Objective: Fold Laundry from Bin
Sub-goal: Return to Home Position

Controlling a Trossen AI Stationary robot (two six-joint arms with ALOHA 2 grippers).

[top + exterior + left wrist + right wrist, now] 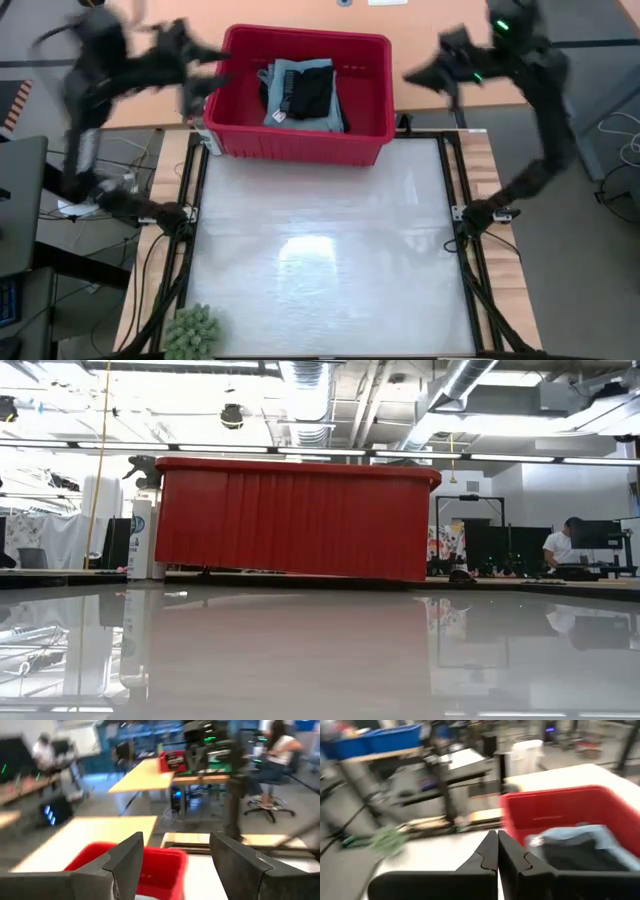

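Laundry (303,95): folded stack inside the red bin (300,150), light blue pieces under a black one, lying below the rim. The bin sits at the tabletop's (330,250) far edge, a little left of centre, its long side along that edge.

The glossy tabletop in front of the bin lies open to the near edge. Black frame rails (195,220) run down both sides. A green tufted clump (192,332) sits at the near-left corner, well apart from the bin.

Left hand (212,72): raised high, well clear of the bin's left rim. Fingers partly apart, holding nothing.

Right hand (415,72): raised off the bin's right end, apart from it. Fingers (487,852) pressed together, holding nothing.
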